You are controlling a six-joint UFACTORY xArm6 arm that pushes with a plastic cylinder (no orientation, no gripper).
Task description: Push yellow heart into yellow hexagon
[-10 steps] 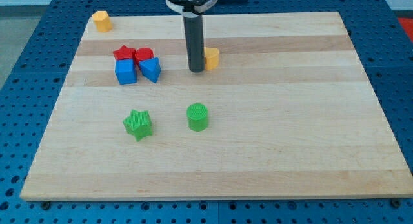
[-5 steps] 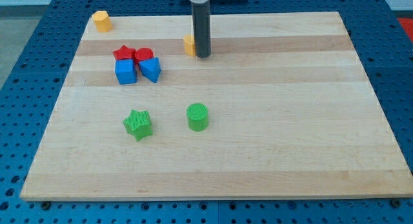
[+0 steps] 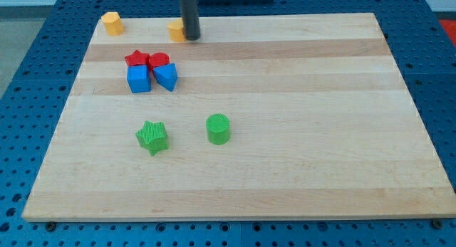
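The yellow heart lies near the board's top edge, left of centre. My tip stands right against its right side. The yellow hexagon sits at the board's top left corner, well to the left of the heart, with bare wood between them.
A cluster of a red star, a red block, a blue cube and a blue triangle-like block lies below the heart. A green star and a green cylinder sit lower. The wooden board rests on a blue pegboard.
My tip went round the yellow heart from its left side to its right side, then moved up and left, and the heart has slid up-left toward the hexagon.
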